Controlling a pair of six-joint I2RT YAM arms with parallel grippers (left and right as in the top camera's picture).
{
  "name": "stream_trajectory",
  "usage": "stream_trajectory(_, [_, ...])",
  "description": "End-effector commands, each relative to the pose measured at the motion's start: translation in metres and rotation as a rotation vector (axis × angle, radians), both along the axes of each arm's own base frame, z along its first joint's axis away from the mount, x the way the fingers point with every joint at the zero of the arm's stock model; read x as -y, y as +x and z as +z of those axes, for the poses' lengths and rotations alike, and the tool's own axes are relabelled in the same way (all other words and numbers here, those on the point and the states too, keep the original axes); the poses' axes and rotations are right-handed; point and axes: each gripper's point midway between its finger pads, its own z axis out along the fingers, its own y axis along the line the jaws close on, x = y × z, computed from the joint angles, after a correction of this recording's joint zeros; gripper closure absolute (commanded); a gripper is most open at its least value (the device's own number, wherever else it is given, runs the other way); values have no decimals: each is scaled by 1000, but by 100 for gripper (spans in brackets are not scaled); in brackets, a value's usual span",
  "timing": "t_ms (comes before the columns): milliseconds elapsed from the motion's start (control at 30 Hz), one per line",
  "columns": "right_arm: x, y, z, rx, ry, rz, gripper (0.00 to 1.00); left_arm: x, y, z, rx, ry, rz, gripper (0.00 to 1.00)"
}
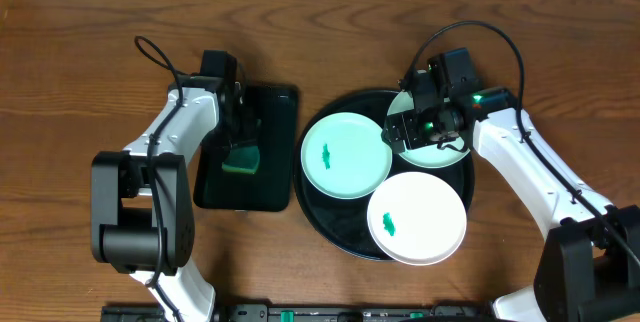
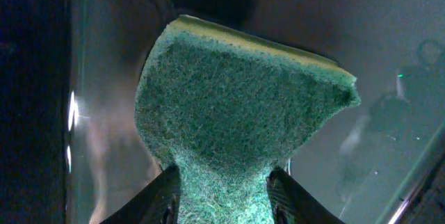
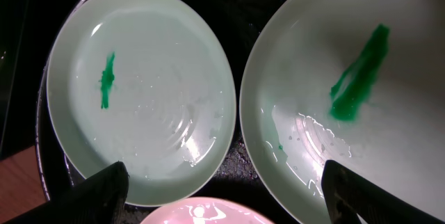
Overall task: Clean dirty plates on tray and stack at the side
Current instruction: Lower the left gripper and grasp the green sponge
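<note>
Your left end effector is clenched on the soft sponge. Your right end effector hangs released just above 2 of the 3 plates on the tray. The plates look stiff, wet, slippery and breakable, so grip one by its rim.

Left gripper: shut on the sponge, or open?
Shut on the sponge: the left gripper's fingers squeeze its near end narrow in the wrist view.

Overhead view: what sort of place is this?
Probably a robot lab bench staged as a dishwashing station: two robot arms at a wooden table, smeared plates on a round black tray, a green scouring sponge.
</note>
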Motion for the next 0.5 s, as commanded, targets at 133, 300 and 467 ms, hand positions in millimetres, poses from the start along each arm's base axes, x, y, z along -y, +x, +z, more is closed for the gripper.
stream_trajectory(133, [-2, -2, -2, -8, 4, 8, 13, -1, -13, -13, -45, 11, 11, 57])
stream_trajectory(300, [-2, -2, -2, -7, 4, 8, 13, -2, -18, -18, -55, 12, 11, 57])
stream_trajectory(467, [-2, -2, -2, -8, 4, 8, 13, -3, -25, -29, -55, 12, 12, 58])
